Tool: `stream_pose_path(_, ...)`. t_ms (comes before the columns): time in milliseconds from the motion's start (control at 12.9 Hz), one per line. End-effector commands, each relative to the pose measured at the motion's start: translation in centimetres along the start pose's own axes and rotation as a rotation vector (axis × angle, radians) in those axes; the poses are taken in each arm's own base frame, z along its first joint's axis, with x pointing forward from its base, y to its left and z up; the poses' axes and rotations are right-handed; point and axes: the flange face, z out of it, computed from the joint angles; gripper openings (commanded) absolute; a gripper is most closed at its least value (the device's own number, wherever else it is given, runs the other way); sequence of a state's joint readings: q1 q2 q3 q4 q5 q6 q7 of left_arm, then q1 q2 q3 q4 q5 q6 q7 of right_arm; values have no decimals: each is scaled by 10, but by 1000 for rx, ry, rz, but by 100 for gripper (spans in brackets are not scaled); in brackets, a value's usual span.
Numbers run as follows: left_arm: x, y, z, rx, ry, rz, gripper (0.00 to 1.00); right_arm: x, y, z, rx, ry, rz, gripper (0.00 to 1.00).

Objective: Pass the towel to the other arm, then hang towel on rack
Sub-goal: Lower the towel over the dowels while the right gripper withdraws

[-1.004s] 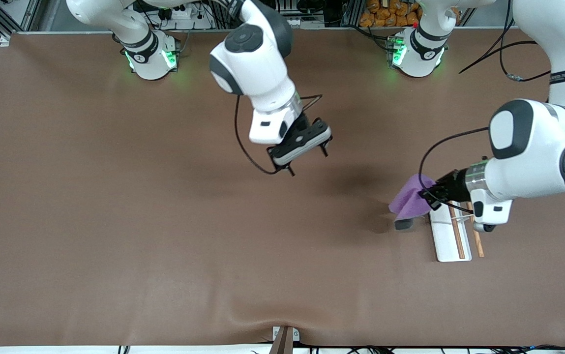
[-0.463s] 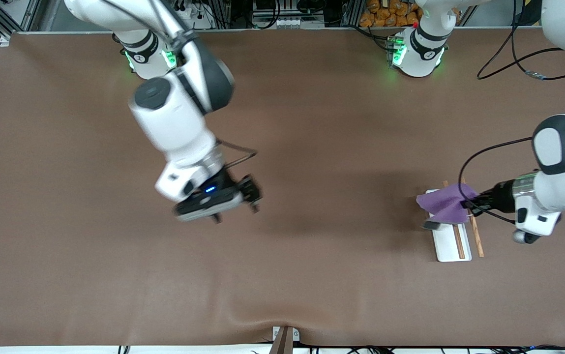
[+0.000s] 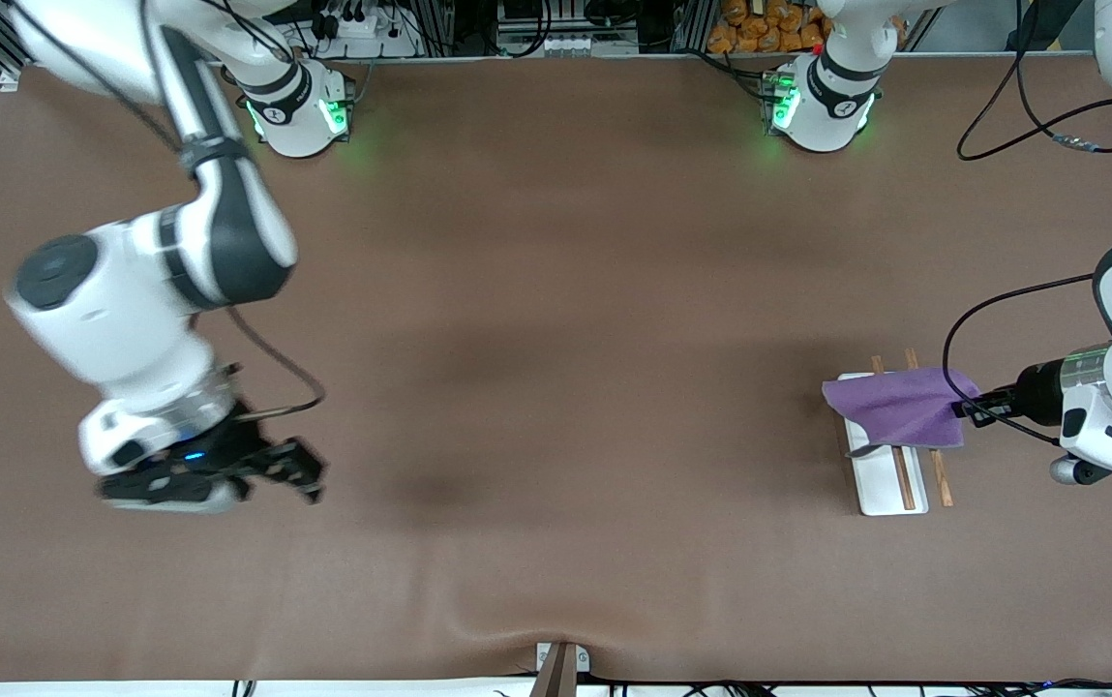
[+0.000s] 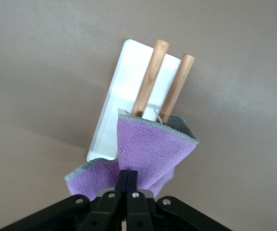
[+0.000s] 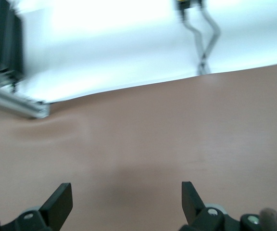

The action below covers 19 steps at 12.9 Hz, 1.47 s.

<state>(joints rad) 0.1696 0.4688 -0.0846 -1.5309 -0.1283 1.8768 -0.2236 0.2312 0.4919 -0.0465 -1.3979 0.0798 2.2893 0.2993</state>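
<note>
Now left pincer (image 3: 964, 410) pinching towel (image 3: 899, 411) over rack (image 3: 885, 484), right pincer (image 3: 280, 474) spread above table (image 3: 556, 290).

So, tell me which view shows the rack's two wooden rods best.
The left wrist view: the rack fills the middle, both rods plain, with the towel in the shut left gripper covering one end. The front view shows the rack small, half under the towel. The right wrist view shows bare table and the open right gripper.

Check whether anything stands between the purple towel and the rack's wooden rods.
Nothing visible does. The small purple cloth towel, pinched in the left gripper, already lies over the white tray-like rack and its two brown rods. The right gripper moves, jaws open, over the table's right-arm end.
</note>
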Motion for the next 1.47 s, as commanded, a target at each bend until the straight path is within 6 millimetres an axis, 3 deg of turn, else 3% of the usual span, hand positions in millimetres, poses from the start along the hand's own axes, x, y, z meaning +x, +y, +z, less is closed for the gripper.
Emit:
stream_pose_path(0,12,-12,-8,21,21,56,0,0,40,-16,-22,-82,52,100)
stream_pose_path(154,18,-25,-9,21,25,76,0,-12,49,-26,-58,-186,56,100)
stream_pose_path(309,21,-32,-9,20,29,104,0,-27,56,-24,-83,-276,16,100)
stream_pose_path(541,27,-48,-6,23,38,128,0,-76,73,-30,-95,-352,-36,100)
stream_pose_path(849,37,-76,4,18,38,131,0,-97,85,-73,-107,-406,-27,100)
stream_pose_path(927,37,-76,5,19,38,134,11,-100,85,-84,-107,-417,-32,100)
stream_pose_path(1004,38,-77,7,19,35,134,39,-101,90,-94,-106,-432,-50,100)
stream_pose_path(1158,39,-78,13,20,27,159,69,-102,107,-118,-120,-449,-121,100)
stream_pose_path(1236,39,-76,12,19,28,163,79,-102,116,-132,-119,-455,-133,100)
stream_pose_path(1313,38,-74,11,21,30,167,100,-106,119,-146,-120,-464,-129,100)
stream_pose_path(1390,37,-70,8,22,35,169,100,-112,119,-165,-120,-478,-130,100)
